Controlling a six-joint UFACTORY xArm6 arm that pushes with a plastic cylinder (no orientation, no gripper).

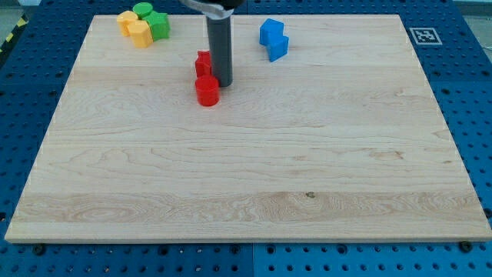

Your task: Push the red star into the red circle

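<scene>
The red circle point(207, 90) lies on the wooden board in the upper left-middle. The red star point(203, 63) sits just above it, touching or almost touching it, partly hidden by the rod. My tip point(223, 83) rests on the board right beside both red blocks, at the star's lower right and the circle's upper right.
Two yellow blocks point(136, 29) and two green blocks point(153, 21) cluster at the view's top left. Two blue blocks point(273, 40) sit at the top middle-right. A marker tag point(421, 35) lies at the board's point(269, 169) top right corner.
</scene>
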